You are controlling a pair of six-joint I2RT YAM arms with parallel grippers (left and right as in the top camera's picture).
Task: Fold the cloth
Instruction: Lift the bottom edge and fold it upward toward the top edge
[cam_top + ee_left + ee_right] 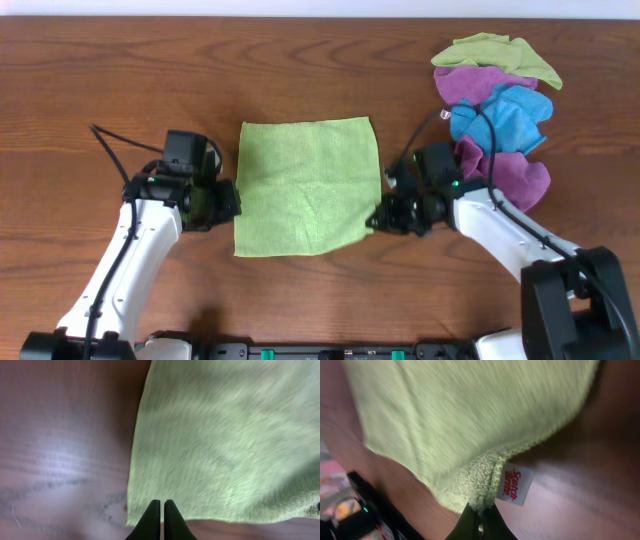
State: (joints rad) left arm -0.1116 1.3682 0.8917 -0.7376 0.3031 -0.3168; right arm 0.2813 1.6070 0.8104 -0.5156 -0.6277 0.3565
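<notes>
A light green cloth [305, 185] lies spread flat on the wooden table [100, 80], roughly square. My left gripper [232, 200] is at its left edge near the front left corner. In the left wrist view its fingers [162, 505] are shut, with their tips over the cloth [225, 435] just inside that corner; no fabric shows between them. My right gripper [375, 218] is at the front right corner. In the right wrist view it [481, 510] is shut on a bunched bit of the cloth [470, 420], beside a white label [514, 483].
A pile of other cloths [495, 100], green, purple and blue, lies at the back right, close behind my right arm. A thin black cable [120, 145] runs by my left arm. A black rail [300, 350] lines the front edge.
</notes>
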